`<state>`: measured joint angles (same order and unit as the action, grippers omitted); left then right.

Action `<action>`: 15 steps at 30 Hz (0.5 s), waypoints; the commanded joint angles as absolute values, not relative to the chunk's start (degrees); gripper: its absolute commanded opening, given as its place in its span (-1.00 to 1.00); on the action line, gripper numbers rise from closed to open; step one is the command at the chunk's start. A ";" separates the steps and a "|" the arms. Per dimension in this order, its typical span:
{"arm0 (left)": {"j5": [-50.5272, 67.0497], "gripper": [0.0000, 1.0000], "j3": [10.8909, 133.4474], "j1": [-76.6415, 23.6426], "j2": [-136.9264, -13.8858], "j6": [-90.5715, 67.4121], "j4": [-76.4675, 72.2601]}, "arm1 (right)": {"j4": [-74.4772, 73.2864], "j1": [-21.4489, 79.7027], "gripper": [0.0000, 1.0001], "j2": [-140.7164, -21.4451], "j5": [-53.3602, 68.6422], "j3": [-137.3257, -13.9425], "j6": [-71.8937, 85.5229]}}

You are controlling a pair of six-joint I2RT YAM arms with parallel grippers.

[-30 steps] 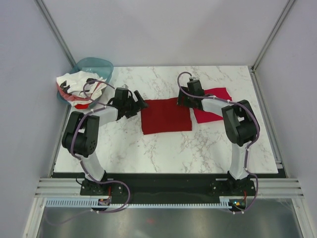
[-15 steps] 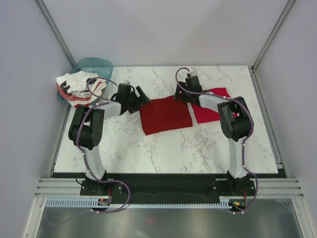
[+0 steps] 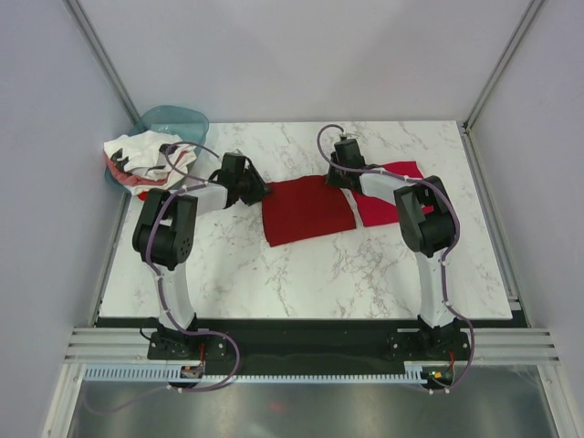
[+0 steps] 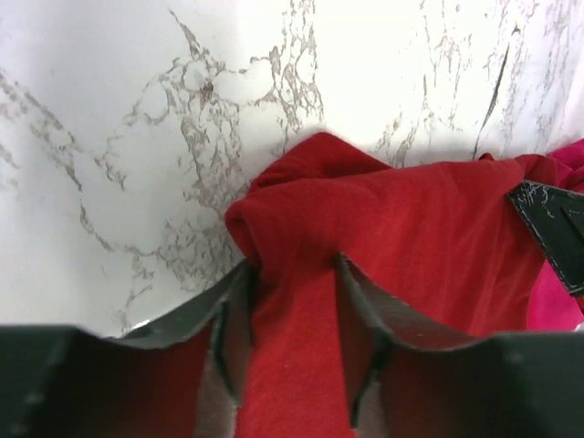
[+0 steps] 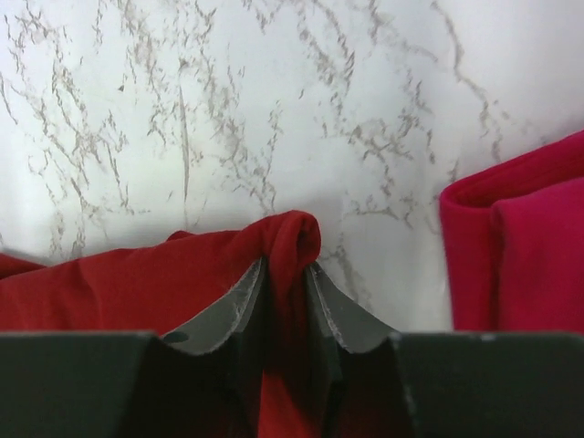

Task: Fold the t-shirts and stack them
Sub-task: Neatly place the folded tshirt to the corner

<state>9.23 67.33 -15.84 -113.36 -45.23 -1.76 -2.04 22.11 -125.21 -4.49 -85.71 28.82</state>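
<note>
Step in hand: folding the maroon t-shirt (image 3: 306, 210), which lies mid-table (image 3: 301, 274). The left gripper (image 4: 292, 274) is closing on its far-left corner and the right gripper (image 5: 287, 269) pinches its far-right corner.

Next, I judge: lift the 2 corners level and carry them nearward.

The crimson t-shirt (image 5: 538, 265) lies folded just right. White t-shirts (image 3: 132, 157) are heaped far left by the basin (image 3: 173, 119); their count is unclear.

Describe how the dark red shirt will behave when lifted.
Probably floppy: the dark red shirt bunches into folds at the left tool. Likely light: the right tool pinches a thin fold. It should sag between both grips.
</note>
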 commanded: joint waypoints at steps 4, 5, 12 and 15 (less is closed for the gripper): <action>8.44 -0.34 68.82 -16.52 -115.67 -42.63 2.55 | -8.00 24.70 -0.82 -126.57 -6.77 -85.52 28.65; 8.18 -0.36 68.91 -16.52 -115.40 -42.45 2.55 | -7.21 24.61 -0.88 -126.04 -6.59 -85.08 28.74; 5.10 0.21 69.08 -16.70 -114.09 -42.10 5.35 | -5.63 24.70 -1.00 -122.44 -7.64 -82.01 29.44; 2.73 0.43 68.29 -16.87 -113.12 -42.63 6.24 | -5.54 24.70 -1.00 -122.43 -7.56 -82.00 29.44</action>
